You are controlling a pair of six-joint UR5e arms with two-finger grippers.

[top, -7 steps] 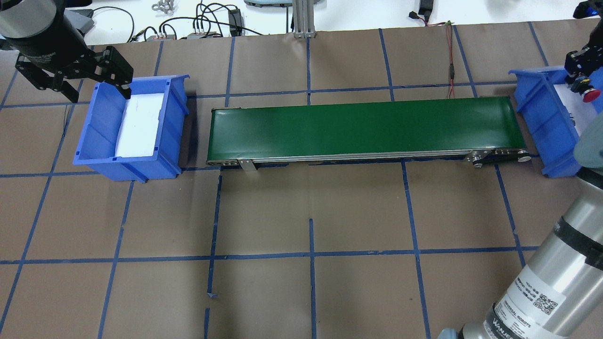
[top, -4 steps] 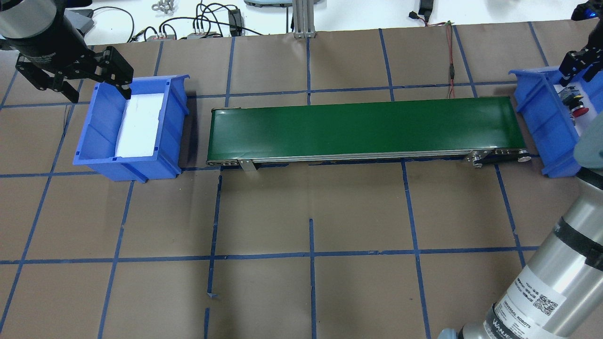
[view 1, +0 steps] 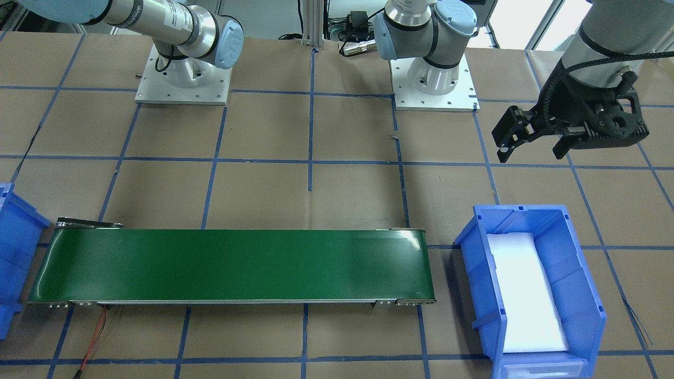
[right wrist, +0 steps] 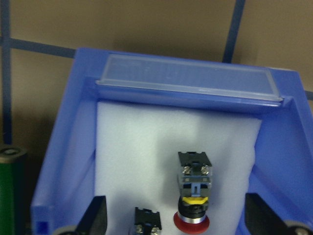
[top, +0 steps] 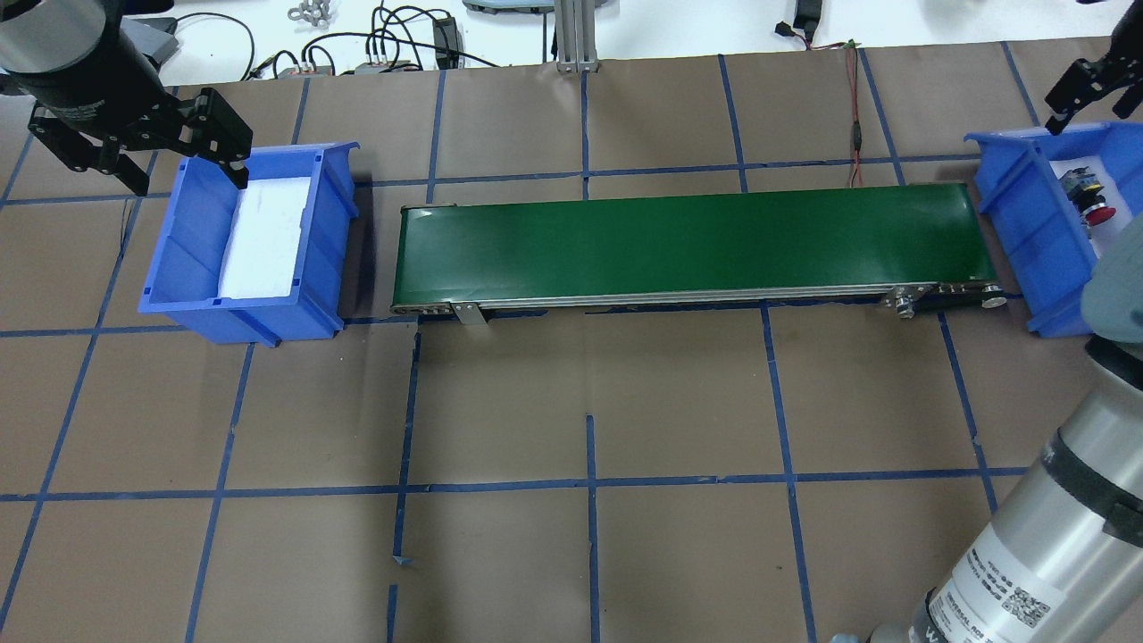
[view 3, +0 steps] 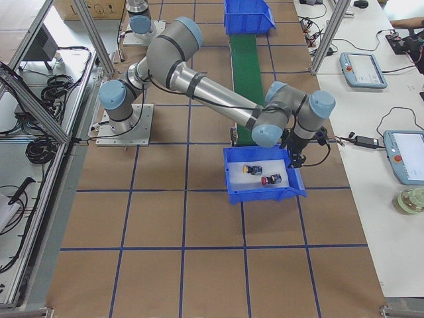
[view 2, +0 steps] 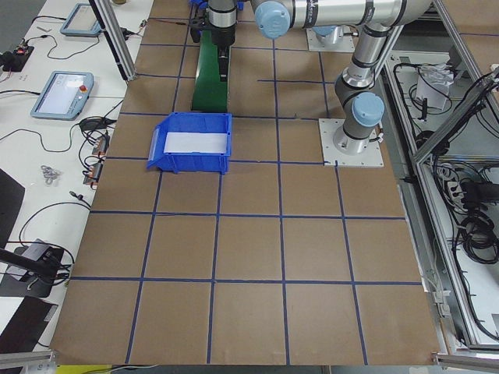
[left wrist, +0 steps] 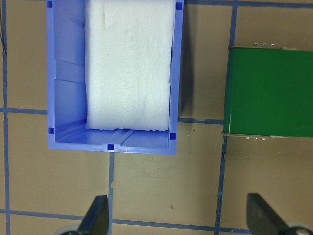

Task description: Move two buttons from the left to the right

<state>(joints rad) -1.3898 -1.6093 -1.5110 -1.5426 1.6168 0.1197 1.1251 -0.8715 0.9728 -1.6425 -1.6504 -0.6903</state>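
Both buttons lie on white foam in the right blue bin (view 3: 262, 175). The red-capped button (right wrist: 193, 193) rests with its cap toward the camera, and the yellow-capped button (view 3: 250, 169) lies beside it. Of the second button (right wrist: 146, 219), the right wrist view shows only the dark body. From overhead only the red button (top: 1094, 205) shows. My right gripper (right wrist: 177, 210) hangs open above the bin, holding nothing, and sits at the top right edge (top: 1094, 103) overhead. My left gripper (top: 187, 174) stands open by the far side of the left blue bin (top: 192, 268), which holds only foam.
A green conveyor belt (top: 696, 241) runs between the two bins. Cables and small devices (top: 384, 49) lie on the white surface beyond the paper-covered table. In the front view the left gripper (view 1: 531, 153) hovers between the left bin (view 1: 482, 273) and the arm bases.
My right gripper, shut on the red button a second ago, has opened and left it in the right bin, then drawn up and back. The left arm has not moved.
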